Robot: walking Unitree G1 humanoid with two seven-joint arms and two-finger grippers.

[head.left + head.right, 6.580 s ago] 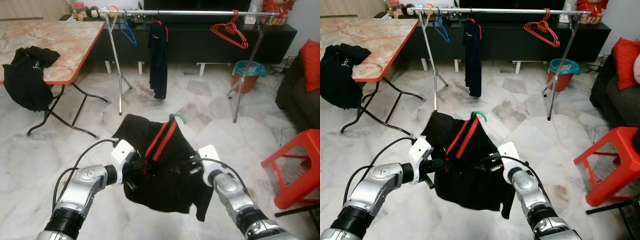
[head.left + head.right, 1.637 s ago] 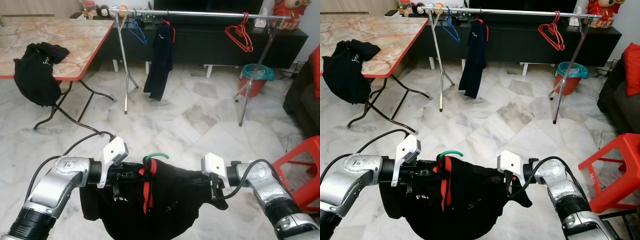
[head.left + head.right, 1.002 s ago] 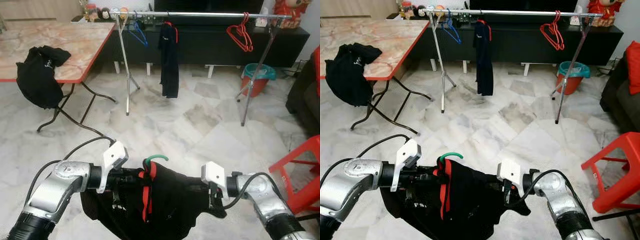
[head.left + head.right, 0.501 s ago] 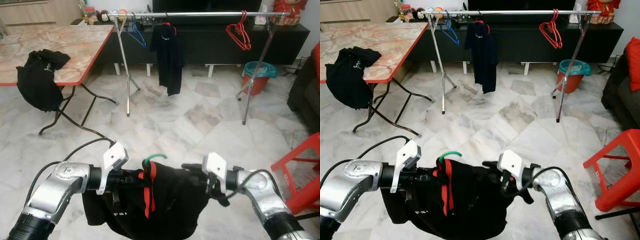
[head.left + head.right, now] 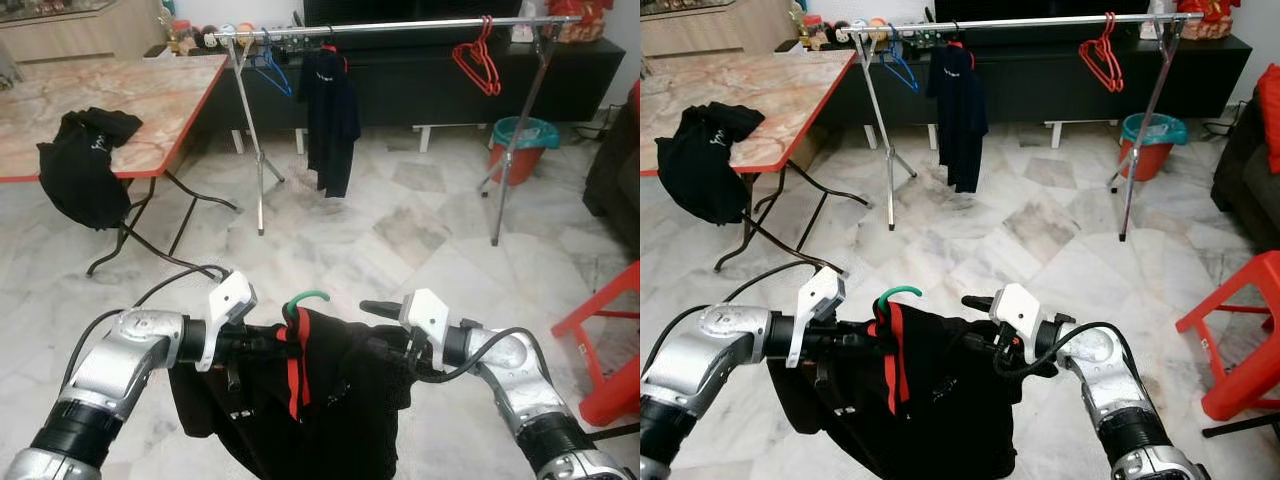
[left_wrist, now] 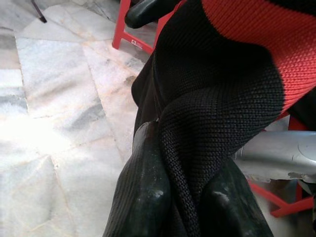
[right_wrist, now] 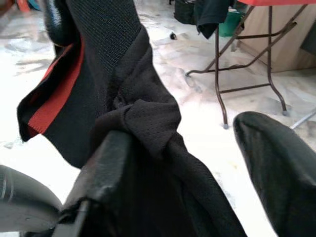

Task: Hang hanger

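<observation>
right pincer (image 5: pixel 372 322) fingers now spread, black garment (image 5: pixel 330 400) hanging lower

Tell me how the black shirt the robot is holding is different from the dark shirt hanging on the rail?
The black shirt in the robot's arms sags bunched between the left tool and the right tool; the dark shirt on the rail hangs straight down. The held one shows a red stripe down its front and a green hook; the hung one shows red just at its collar. The held one is near, the other across the room. Both are dark and on hangers.
</observation>
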